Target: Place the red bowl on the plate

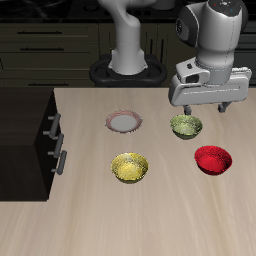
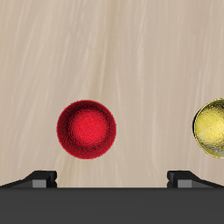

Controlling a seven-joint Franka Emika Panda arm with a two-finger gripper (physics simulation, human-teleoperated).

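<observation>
Since the small, glossy, bright red round bowl (image 1: 213, 159) stands upright and untouched on the pale wooden table (image 1: 90, 225), the whole job is yet to do. Taking that red bowl as the landmark: the green bowl (image 1: 186, 126) sits just behind it, farther from the table's front edge, the yellow bowl (image 1: 130, 167) lies well off to one side at about the same depth, and the small flat round plate with its white-grey centre and thin pinkish-red rim (image 1: 122, 122) lies beyond the yellow bowl and farther back, well apart from the red one. The gripper (image 1: 207, 106) hangs in the air above the green bowl, clear of everything, its jaws wide apart and empty; in the wrist view the two fingertips (image 2: 39, 178) show spread, with the red bowl (image 2: 87, 129) below on bare wood.

I judge the bowl light, rigid and slick. Its glossy curved wall offers little to pinch from outside, so the rim is the place: one finger inside, one outside, closing across the thin lip. Held that way it may swing or tip, so a firm squeeze and a level carry to the plate seem wise
</observation>
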